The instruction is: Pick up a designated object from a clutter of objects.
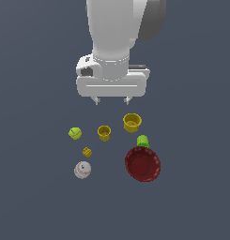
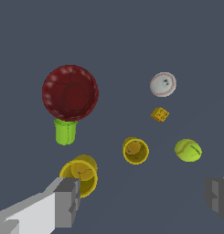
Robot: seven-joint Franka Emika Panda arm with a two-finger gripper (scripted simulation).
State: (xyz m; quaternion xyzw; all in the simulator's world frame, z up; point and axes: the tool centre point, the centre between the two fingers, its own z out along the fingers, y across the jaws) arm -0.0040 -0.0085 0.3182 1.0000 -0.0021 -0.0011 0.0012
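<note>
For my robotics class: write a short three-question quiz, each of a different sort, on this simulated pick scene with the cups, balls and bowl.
1. True or false: the hand is already closed on the green cup.
2. Multiple choice: which item sits right against the green cup in the exterior view? A) tennis ball B) dark red bowl C) baseball
3. Fill in: the number of yellow cups in the clutter is ____.

Key
1. False. The hand hangs open above the items, holding nothing.
2. B. The bowl's rim meets or overlaps the cup in both views.
3. Two: a bigger yellow cup and a smaller yellow cup.
</note>
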